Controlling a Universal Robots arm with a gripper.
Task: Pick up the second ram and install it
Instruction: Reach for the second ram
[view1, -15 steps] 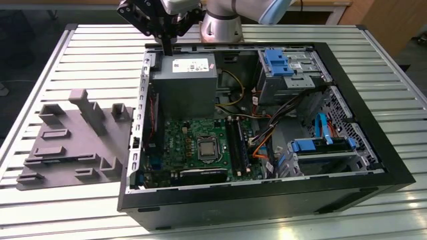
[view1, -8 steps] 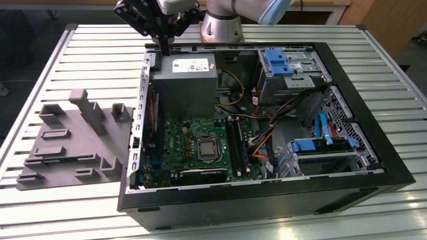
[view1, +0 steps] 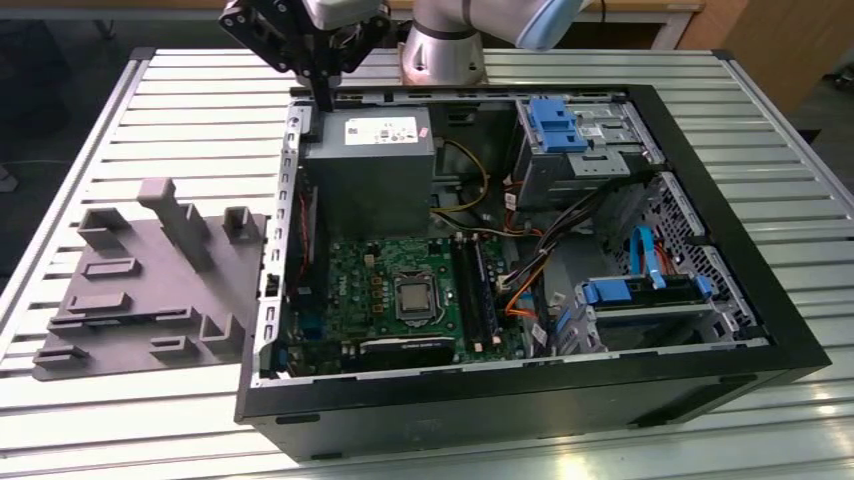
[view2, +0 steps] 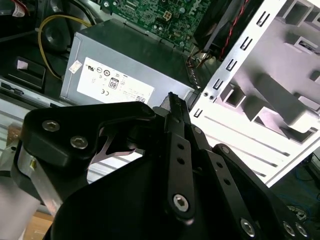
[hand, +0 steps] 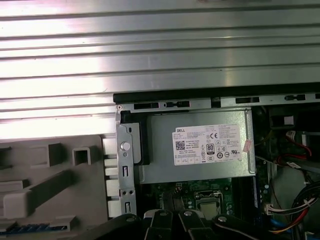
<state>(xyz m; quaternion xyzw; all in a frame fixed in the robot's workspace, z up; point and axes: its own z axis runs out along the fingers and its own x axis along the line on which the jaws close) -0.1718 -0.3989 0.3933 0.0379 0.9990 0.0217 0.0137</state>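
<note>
My gripper (view1: 320, 100) hangs fingers-down above the far corner of the computer case (view1: 534, 400) on the exterior view's left, just beside the power supply (view1: 374, 170). In the second wrist view the fingers are drawn together to a narrow tip. I see nothing between them and judge the gripper to be carrying no load.

The gray fixture (view1: 147, 290) lies on the slatted table (view1: 187, 110) against the case's wall on the exterior view's left, toward that edge of the table.

The second ram (hand: 32, 228) shows in the first wrist view as a thin bluish strip lying on the fixture. It is partly cut off, so I cannot confirm its full length. What shows of its long axis runs parallel to the table's slats.

From the gripper, the ram lies outside the case, across that wall and toward the table's near edge, well apart from the fingertips.

The black memory slots (view1: 474, 290) sit on the motherboard (view1: 387, 280) inside the case. I cannot tell what they hold.
</note>
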